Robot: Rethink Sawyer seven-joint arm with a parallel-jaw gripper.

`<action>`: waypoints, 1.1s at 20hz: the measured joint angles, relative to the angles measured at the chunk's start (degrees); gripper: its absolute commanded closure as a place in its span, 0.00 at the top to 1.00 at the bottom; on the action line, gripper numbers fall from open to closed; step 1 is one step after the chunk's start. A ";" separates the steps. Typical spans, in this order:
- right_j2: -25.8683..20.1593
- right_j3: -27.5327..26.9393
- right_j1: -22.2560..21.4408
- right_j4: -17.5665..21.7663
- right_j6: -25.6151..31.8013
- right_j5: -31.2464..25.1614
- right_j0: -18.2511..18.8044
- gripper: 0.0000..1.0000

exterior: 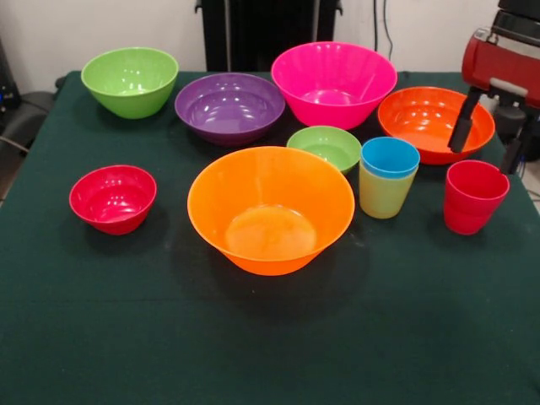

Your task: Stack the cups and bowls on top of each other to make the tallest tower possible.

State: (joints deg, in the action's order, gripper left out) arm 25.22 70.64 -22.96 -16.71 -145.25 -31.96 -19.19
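Seven bowls and three cups stand upright on a dark green tablecloth (270, 354). Bowls, counted by position: along the far row, a lime green bowl (130, 80) at the left, a purple bowl (229, 107) beside it, a large pink bowl (333, 83) touching or just behind the purple one, and a red-orange bowl (430, 122) at the right; in the middle, a small green bowl (325, 148) lying between the purple bowl and the cups; in the near row, a small red bowl (113, 198) at the left, standing apart from the others, and a large orange bowl (271, 209) at the centre, its rim overlapping the small green bowl in this view. Cups, counted: a blue cup (390, 158) is nested inside a yellow-green cup (384, 196), forming a two-piece tower just right of the large orange bowl; a red cup (473, 196) stands alone, near but apart from that pair, in front of the red-orange bowl. All bowls sit singly, none nested. The gripper (491, 139) hangs from the red and black arm (498, 59) at the upper right, above the right edge of the red-orange bowl; its two dark fingers (463, 122) are spread apart and hold nothing.
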 measured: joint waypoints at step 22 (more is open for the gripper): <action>5.53 -4.13 13.71 -5.58 -3.56 0.01 -6.35 1.00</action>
State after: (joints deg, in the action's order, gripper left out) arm 30.75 66.51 -9.24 -22.29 -148.81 -31.95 -25.54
